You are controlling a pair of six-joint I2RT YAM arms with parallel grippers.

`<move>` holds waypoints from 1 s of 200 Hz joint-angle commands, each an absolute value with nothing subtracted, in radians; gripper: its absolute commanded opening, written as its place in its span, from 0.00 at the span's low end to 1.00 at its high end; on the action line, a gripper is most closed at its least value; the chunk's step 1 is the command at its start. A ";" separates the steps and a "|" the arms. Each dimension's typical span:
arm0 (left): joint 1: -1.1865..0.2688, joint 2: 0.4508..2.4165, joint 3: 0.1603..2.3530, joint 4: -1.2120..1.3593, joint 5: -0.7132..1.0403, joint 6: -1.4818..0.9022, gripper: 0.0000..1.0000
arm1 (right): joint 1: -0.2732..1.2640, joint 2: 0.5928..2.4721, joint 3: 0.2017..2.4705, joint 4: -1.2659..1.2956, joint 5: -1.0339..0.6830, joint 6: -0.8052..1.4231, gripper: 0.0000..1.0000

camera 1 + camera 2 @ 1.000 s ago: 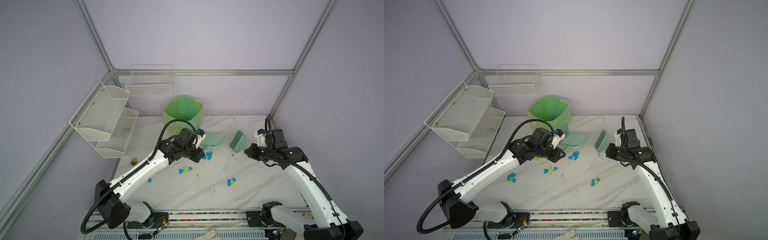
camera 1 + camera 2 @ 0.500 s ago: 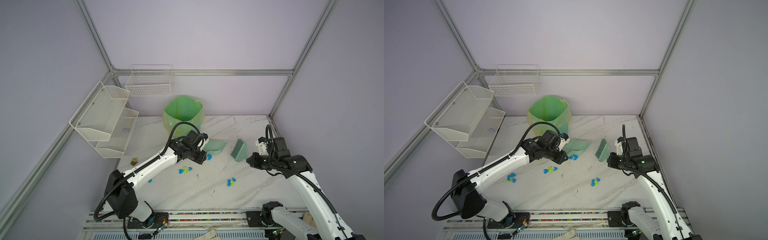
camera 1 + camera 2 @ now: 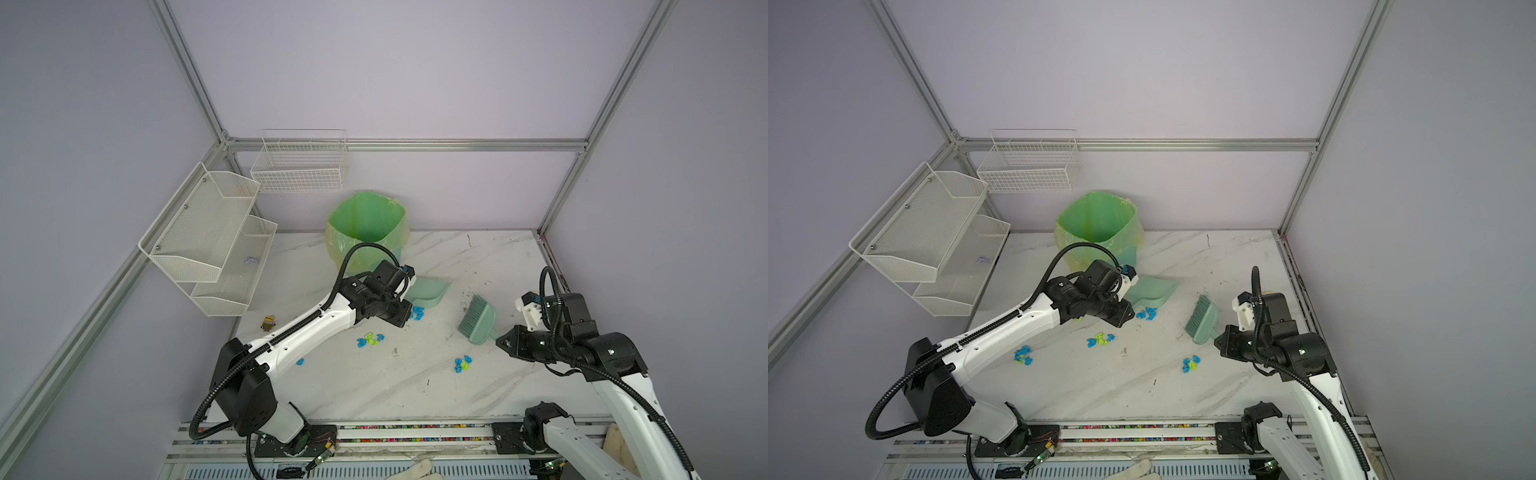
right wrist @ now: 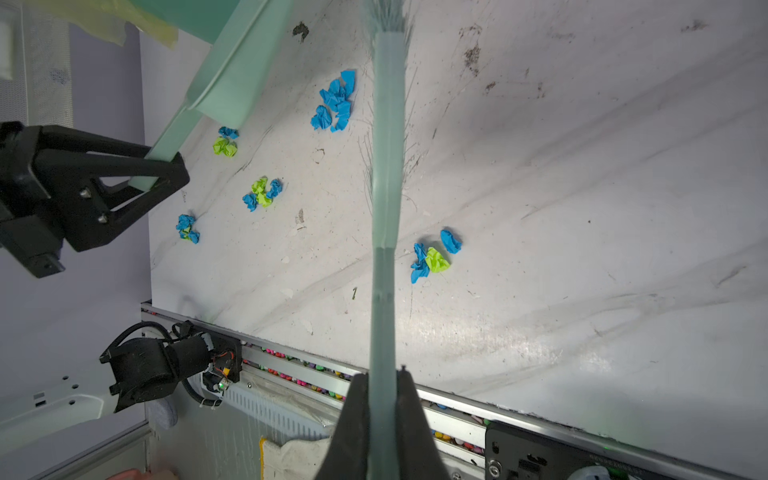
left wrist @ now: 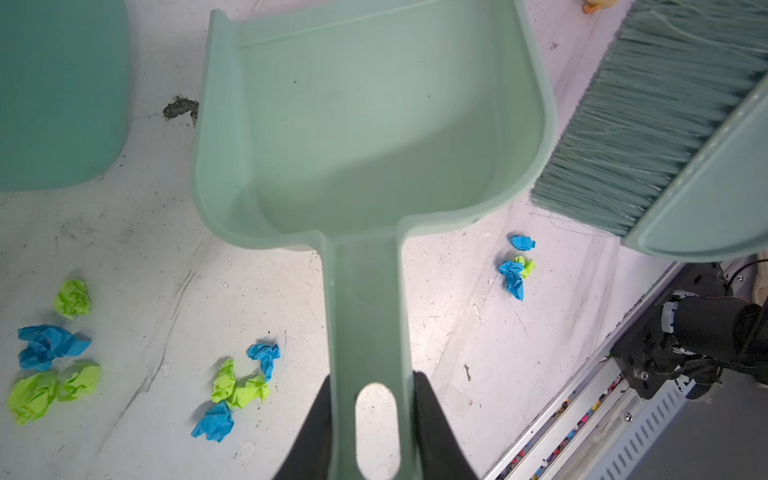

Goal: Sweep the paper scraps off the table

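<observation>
We find the paper scraps [image 3: 370, 339] lying in small blue and green clusters across the middle of the worktop [image 3: 478, 257]. Our left pincer [image 5: 372, 376] clenches the dustpan [image 3: 430, 291] by its handle, just behind them, toward the back edge. Our right pincer [image 4: 384, 374] clamps the brush [image 3: 478, 320] handle, nearer the right edge.

Lilac walls [image 3: 415, 83] edged with aluminium rails [image 3: 407, 144]; a white wire basket [image 3: 299, 166] on the back wall, tiered mesh shelves [image 3: 208, 237] left of it, a green-lined bin [image 3: 365, 224] below
</observation>
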State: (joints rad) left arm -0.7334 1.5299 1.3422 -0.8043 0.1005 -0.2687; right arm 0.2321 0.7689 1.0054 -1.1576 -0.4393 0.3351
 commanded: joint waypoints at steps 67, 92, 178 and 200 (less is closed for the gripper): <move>-0.733 1.588 1.497 -0.803 0.102 -0.269 0.00 | 0.239 0.727 0.908 -1.202 -0.520 0.316 0.00; -0.734 1.593 1.494 -0.803 0.087 -0.269 0.00 | 0.238 0.729 0.898 -1.223 -0.538 0.297 0.00; -0.733 1.628 1.525 -0.801 0.095 -0.264 0.00 | 0.238 0.726 0.867 -1.247 -0.568 0.266 0.00; -0.734 1.635 1.525 -0.803 0.094 -0.265 0.00 | 0.241 0.729 0.860 -1.250 -0.563 0.266 0.00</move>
